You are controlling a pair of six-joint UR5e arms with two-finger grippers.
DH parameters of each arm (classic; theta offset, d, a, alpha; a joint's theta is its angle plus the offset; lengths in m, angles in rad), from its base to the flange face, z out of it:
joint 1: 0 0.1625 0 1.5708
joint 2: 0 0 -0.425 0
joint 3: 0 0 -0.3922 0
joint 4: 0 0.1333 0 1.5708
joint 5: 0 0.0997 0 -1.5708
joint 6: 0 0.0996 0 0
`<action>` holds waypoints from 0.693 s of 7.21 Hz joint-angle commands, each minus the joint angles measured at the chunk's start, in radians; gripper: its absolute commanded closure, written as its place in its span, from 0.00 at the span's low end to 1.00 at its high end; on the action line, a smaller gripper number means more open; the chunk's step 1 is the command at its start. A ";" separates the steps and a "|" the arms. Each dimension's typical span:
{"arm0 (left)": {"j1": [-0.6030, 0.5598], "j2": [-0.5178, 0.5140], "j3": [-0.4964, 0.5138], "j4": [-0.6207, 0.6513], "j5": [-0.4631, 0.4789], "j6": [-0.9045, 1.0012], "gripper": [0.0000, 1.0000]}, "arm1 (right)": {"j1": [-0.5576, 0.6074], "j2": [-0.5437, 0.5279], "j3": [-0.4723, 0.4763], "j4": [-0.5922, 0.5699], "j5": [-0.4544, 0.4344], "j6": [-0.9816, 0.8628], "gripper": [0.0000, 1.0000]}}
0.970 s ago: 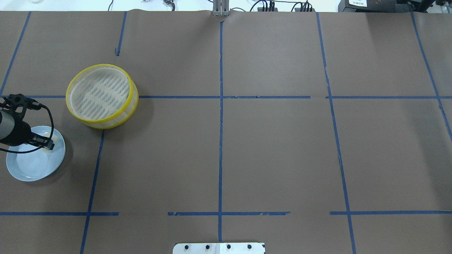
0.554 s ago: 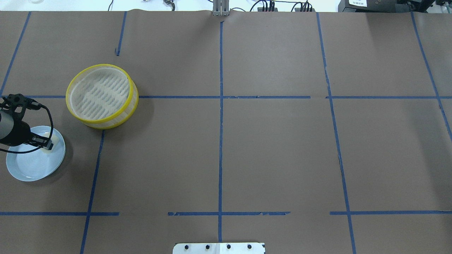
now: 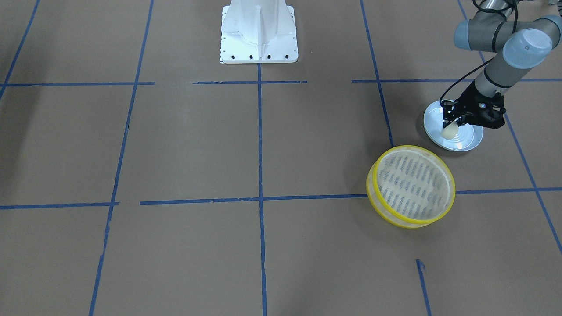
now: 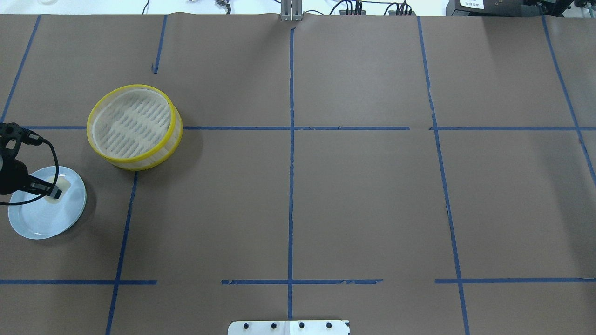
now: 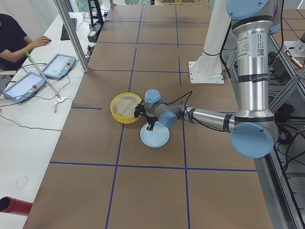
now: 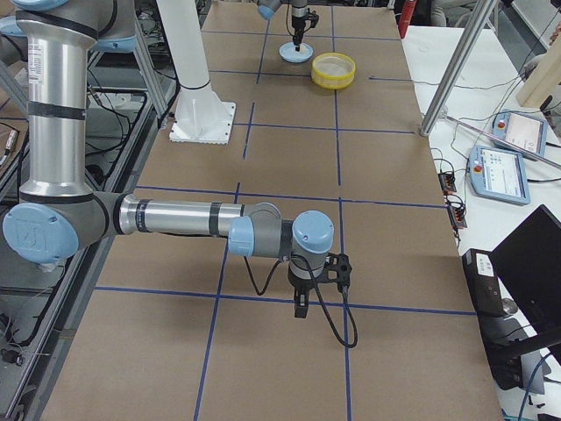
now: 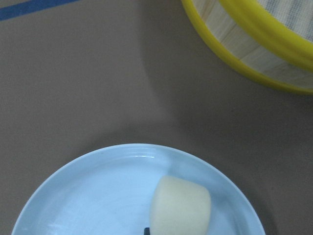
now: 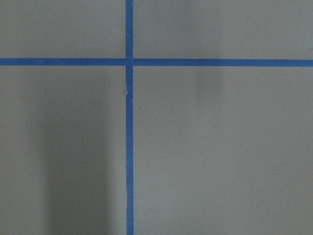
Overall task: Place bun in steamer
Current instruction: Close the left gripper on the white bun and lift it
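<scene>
Table [image 4: 363,195]: brown paper cover, blue tape grid [image 4: 291,186]. No change from 1.0 s ago.

Right arm [image 6: 175,217]: stretched along the near end of the table. The right gripper [image 6: 301,310] points down well above the paper, beside a tape line. It shows only in the side view, so I cannot tell whether the claw is wide or narrow. Its wrist camera sees only paper and a tape cross.

Left arm [image 3: 496,72]: reaches down over the plate. In the overhead view it has drawn back toward the left edge since 1.0 s ago, so less of the wrist shows and the cable loop sits further left.

Steamer [image 4: 139,163]: upright, nothing in it, same spot as before. It stands near the plate but apart from it.

Plate [image 4: 37,221]: light blue, unmoved.

Bun [image 7: 181,205]: within the plate's outline, on the half toward the steamer, and outside the steamer. More of it is uncovered in the overhead view than 1.0 s ago.

Left gripper [image 3: 453,124]: tips at the bun. I cannot tell whether the claw pinches the bun or only straddles it.
</scene>
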 commanded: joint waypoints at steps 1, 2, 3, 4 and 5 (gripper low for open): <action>-0.064 0.033 -0.054 0.003 -0.053 0.015 0.72 | 0.000 0.000 0.000 0.000 0.000 0.000 0.00; -0.093 0.029 -0.074 0.027 -0.053 0.017 0.72 | -0.001 0.000 0.000 0.000 0.000 0.000 0.00; -0.104 0.015 -0.120 0.117 -0.053 0.030 0.72 | -0.001 0.000 0.000 0.000 0.000 0.000 0.00; -0.142 0.006 -0.169 0.255 -0.053 0.099 0.71 | 0.000 0.000 0.000 0.000 0.000 0.000 0.00; -0.184 -0.078 -0.180 0.368 -0.051 0.131 0.71 | 0.000 0.000 0.000 0.000 0.000 0.000 0.00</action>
